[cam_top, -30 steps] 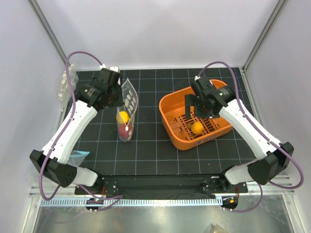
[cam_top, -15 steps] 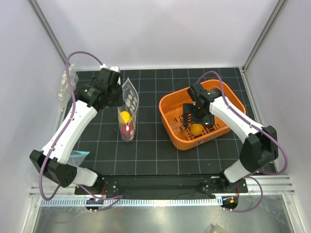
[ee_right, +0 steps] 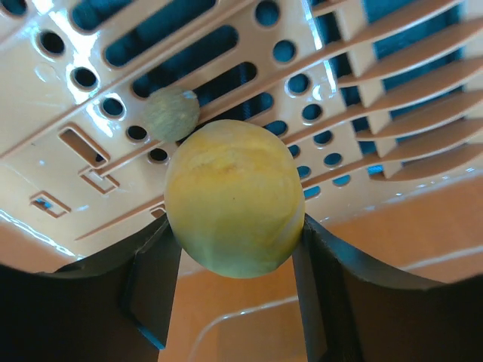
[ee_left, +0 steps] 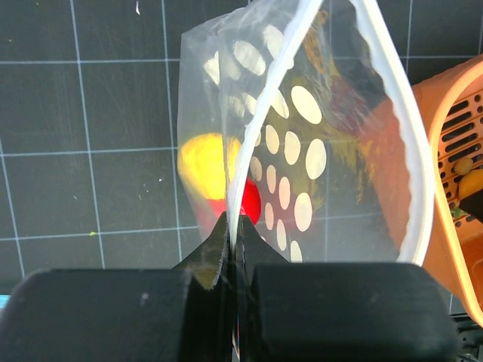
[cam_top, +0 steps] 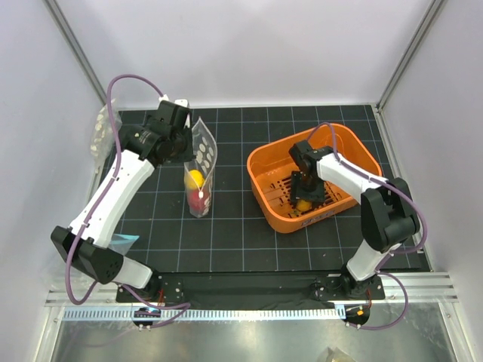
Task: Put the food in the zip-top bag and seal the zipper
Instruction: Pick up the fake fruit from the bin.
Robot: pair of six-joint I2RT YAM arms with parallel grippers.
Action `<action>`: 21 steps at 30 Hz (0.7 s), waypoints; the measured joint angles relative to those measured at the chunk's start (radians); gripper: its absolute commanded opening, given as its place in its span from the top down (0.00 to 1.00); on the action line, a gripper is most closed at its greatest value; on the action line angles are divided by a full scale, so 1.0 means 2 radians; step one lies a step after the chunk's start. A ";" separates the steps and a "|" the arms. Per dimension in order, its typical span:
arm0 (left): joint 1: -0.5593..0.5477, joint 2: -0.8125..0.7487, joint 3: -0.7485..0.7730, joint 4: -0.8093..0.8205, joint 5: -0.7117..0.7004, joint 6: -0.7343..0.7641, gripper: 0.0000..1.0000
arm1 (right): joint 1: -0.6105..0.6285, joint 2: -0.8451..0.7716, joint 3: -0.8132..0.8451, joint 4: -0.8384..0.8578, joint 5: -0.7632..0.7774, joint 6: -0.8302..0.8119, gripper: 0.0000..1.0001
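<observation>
The zip-top bag [cam_top: 202,154], clear with white dots, stands open on the black mat left of centre. A yellow fruit [cam_top: 193,179] and a red fruit [cam_top: 198,199] lie inside it. My left gripper [cam_top: 186,143] is shut on the bag's rim beside the white zipper strip [ee_left: 392,113]. In the left wrist view its jaws [ee_left: 234,226] pinch the plastic, with the yellow fruit [ee_left: 202,166] and red fruit [ee_left: 249,204] below. My right gripper [cam_top: 305,197] is down in the orange basket [cam_top: 260,162], shut on a yellow fruit [ee_right: 234,197].
A small dull round lump [ee_right: 172,113] lies on the basket's slotted floor. A bundle of clear plastic [cam_top: 99,136] sits at the mat's left edge and a bluish plastic piece [cam_top: 121,241] at the near left. The basket's wall [ee_left: 453,226] is close to the bag.
My right gripper has dropped from above the basket down to its floor and closed around the yellow fruit. My left gripper still holds the bag's rim, shifted slightly.
</observation>
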 measured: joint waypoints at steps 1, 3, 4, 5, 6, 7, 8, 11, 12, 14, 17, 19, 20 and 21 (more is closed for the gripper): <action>0.000 0.000 0.000 0.000 0.000 0.001 1.00 | 0.000 -0.005 -0.001 0.002 0.002 0.001 0.59; 0.000 -0.001 0.000 0.000 0.000 0.002 1.00 | 0.000 -0.014 -0.001 0.007 0.008 0.001 0.62; 0.000 -0.002 -0.001 0.002 0.000 0.002 1.00 | 0.000 -0.019 0.003 0.006 0.013 -0.001 0.62; 0.000 -0.003 -0.003 0.004 0.001 0.002 1.00 | 0.000 -0.022 0.012 0.002 0.017 -0.003 0.62; 0.000 -0.005 -0.006 0.008 0.003 0.002 1.00 | 0.000 -0.024 0.025 -0.001 0.021 -0.007 0.62; 0.000 -0.006 -0.008 0.010 0.005 0.002 1.00 | 0.000 -0.025 0.045 -0.006 0.027 -0.012 0.62; 0.000 -0.006 -0.008 0.010 0.007 0.002 1.00 | 0.000 -0.025 0.068 -0.011 0.032 -0.018 0.62; 0.000 -0.006 -0.009 0.014 0.012 0.001 1.00 | 0.000 -0.030 0.131 -0.016 0.046 -0.036 0.62; 0.000 -0.006 -0.009 0.015 0.013 0.000 1.00 | 0.000 -0.035 0.150 -0.016 0.050 -0.042 0.61; 0.000 -0.006 -0.009 0.018 0.020 -0.001 1.00 | 0.000 -0.047 0.174 -0.018 0.051 -0.052 0.61; 0.000 -0.003 -0.007 0.018 0.033 -0.003 1.00 | 0.001 -0.074 0.195 -0.016 0.031 -0.071 0.61; 0.000 0.006 -0.001 0.018 0.043 -0.004 1.00 | 0.005 -0.090 0.204 -0.013 0.013 -0.077 0.61; 0.000 0.010 0.002 0.018 0.047 -0.005 1.00 | 0.010 -0.096 0.214 -0.011 0.001 -0.080 0.61; 0.000 0.014 0.004 0.018 0.051 -0.006 1.00 | 0.017 -0.100 0.225 -0.008 -0.012 -0.081 0.61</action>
